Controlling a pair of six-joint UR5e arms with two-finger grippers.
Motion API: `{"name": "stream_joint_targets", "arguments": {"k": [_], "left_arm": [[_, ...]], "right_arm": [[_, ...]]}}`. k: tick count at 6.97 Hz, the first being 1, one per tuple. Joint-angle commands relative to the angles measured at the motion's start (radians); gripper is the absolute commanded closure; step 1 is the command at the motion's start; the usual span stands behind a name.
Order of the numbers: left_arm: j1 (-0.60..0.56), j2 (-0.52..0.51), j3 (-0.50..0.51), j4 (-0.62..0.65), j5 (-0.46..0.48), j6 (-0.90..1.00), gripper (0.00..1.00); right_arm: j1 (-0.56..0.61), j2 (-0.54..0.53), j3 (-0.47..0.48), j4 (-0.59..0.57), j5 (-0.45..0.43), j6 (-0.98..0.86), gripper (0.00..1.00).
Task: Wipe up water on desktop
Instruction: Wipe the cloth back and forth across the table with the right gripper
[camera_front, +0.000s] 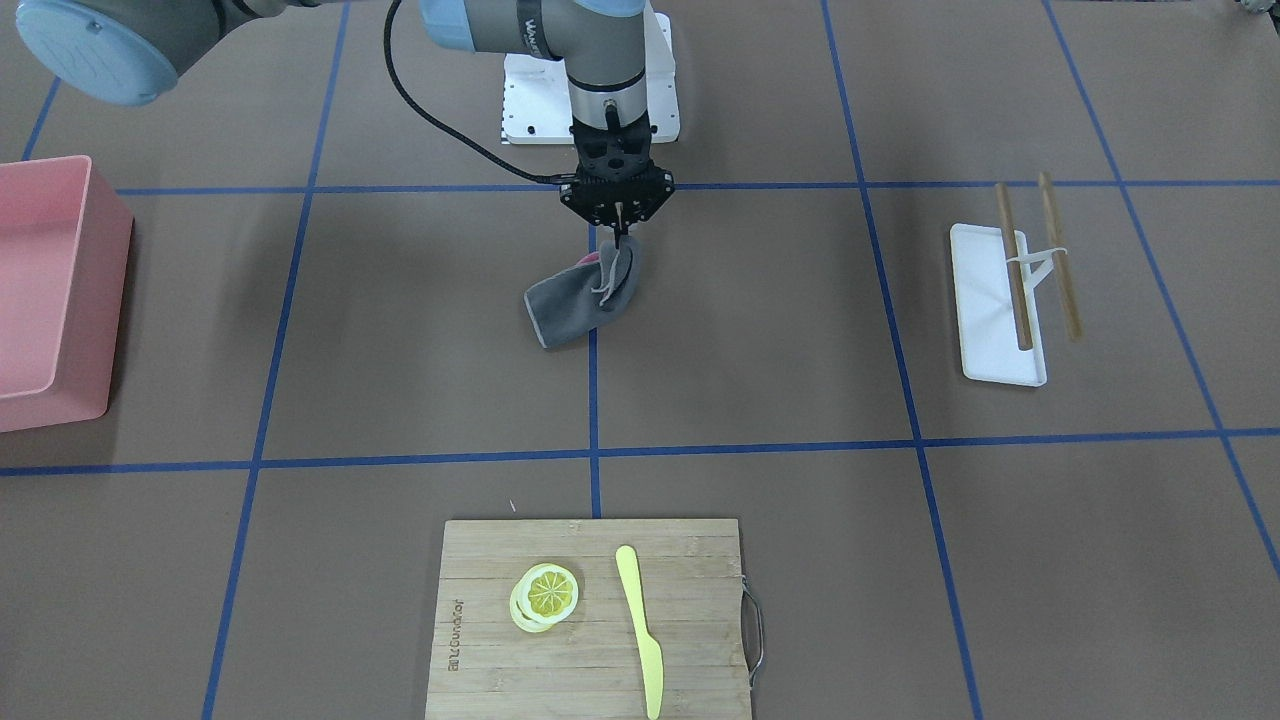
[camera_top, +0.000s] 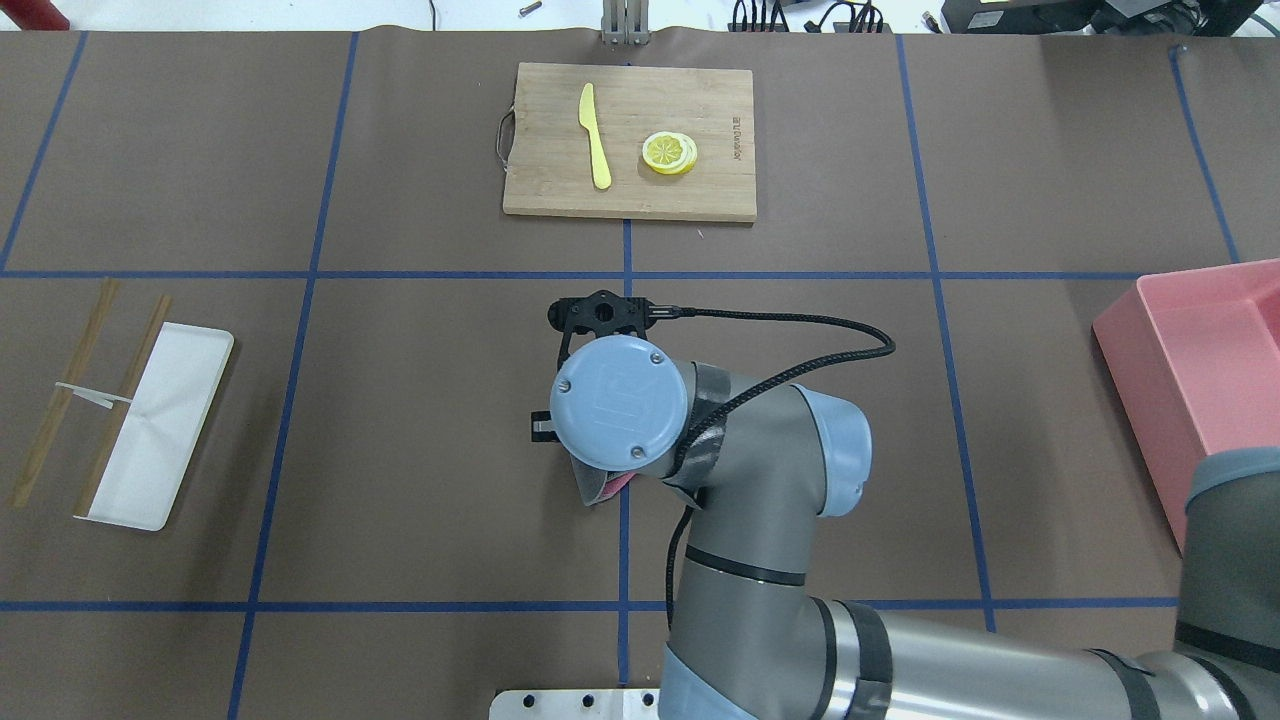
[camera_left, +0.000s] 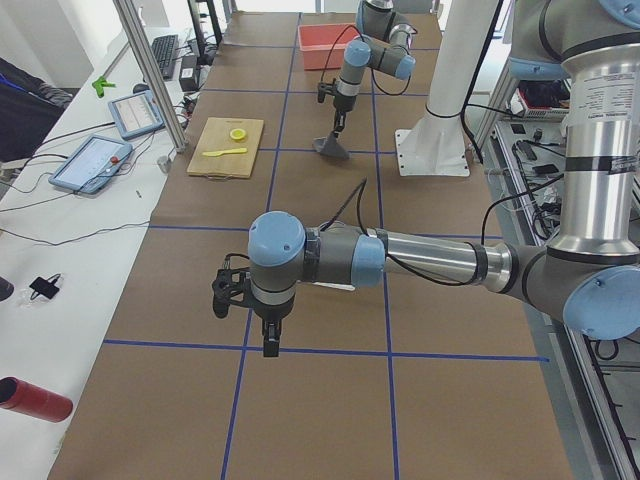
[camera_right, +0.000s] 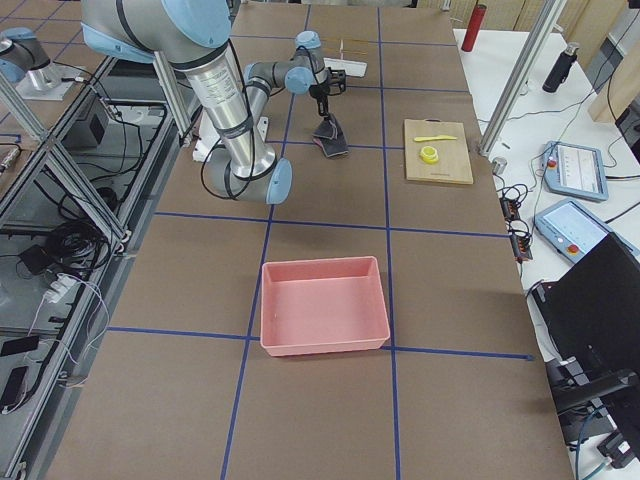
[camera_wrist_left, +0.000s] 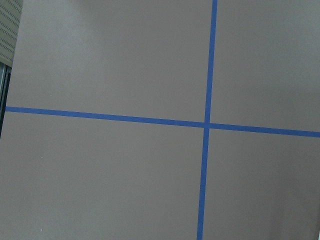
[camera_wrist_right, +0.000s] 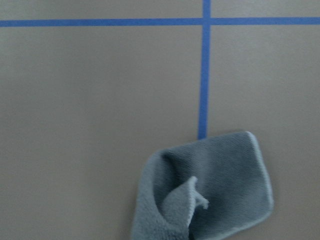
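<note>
Counter: you have a flat matte brown counter (camera_front: 420, 330) crossed by thin blue tape lines in big squares; everything below sits on it.
Cloth: your grey fuzzy cloth (camera_front: 575, 305) with a pale edge lies near the middle of the counter, across one tape line. Its lower end rests on the surface and one fold is pulled up. A bit of pink shows at its upper edge.
Right gripper: the right gripper (camera_front: 621, 240) points straight down over the cloth, its fingers pinched together on the raised fold. In the right wrist view you see the fold standing up as a small peak.
Left gripper: the left gripper (camera_left: 268, 345) hangs over the counter at the robot's left end, above a tape line. Whether it is apart or together, you cannot tell.
Cutting board: a pale bamboo cutting board (camera_front: 500, 660) with a metal handle sits at the operators' edge. It carries a yellow plastic knife (camera_front: 640, 625) and a round lemon slice (camera_front: 546, 595) side by side, not touching.
Tray: a small white rectangular tray (camera_front: 985, 320) lies well apart on the robot's left. Two wooden sticks are held up above it by a white support.
Bin: a pink plastic bin (camera_front: 60, 400) stands at the robot's right.
</note>
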Motion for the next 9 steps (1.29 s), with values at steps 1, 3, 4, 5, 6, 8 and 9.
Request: {"name": "stream_joint_targets", "arguments": {"k": [1, 3, 4, 5, 6, 8, 9], "left_arm": [[0.001, 0.0, -0.001, -0.001, 0.0, 0.0, 0.01], [0.001, 0.0, -0.004, -0.001, 0.0, 0.0, 0.01], [0.001, 0.0, -0.007, -0.001, 0.0, 0.0, 0.01], [0.001, 0.0, -0.009, 0.0, 0.0, 0.0, 0.01], [0.001, 0.001, -0.009, -0.001, -0.002, 0.0, 0.01], [0.001, 0.001, -0.007, 0.0, -0.012, 0.0, 0.01], [0.001, 0.001, -0.007, 0.0, -0.012, 0.0, 0.01]], "right_arm": [[0.017, -0.247, 0.242, -0.11, 0.006, -0.136, 1.0], [0.025, -0.441, 0.376, -0.191, 0.011, -0.245, 1.0], [0.052, -0.562, 0.435, -0.191, 0.014, -0.305, 1.0], [0.092, -0.699, 0.507, -0.182, 0.015, -0.394, 1.0], [0.133, -0.794, 0.549, -0.182, 0.015, -0.466, 1.0], [0.219, -0.823, 0.551, -0.182, 0.032, -0.564, 1.0], [0.242, -0.779, 0.546, -0.182, 0.081, -0.571, 1.0]]}}
